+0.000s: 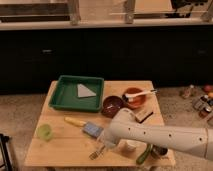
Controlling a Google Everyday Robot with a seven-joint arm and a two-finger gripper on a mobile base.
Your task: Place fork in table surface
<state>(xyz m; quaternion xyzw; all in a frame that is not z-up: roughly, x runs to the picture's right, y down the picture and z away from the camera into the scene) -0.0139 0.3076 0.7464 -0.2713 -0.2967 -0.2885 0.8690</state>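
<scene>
The fork (96,154) is small, slim and pale. It hangs tilted from my gripper (104,146), tines down, at or just above the light wooden table surface (60,147) near its front edge. My gripper is at the end of the white arm that reaches in from the lower right, and it is shut on the fork's handle. The arm hides part of the table behind it.
A green tray (65,102) holding a grey wedge stands at the back left. A brown bowl (112,106) and an orange bowl (134,98) with a white spoon (146,93) are behind the arm. A yellow-handled utensil (75,121), a green cup (44,132) and a green cucumber (143,155) lie nearby.
</scene>
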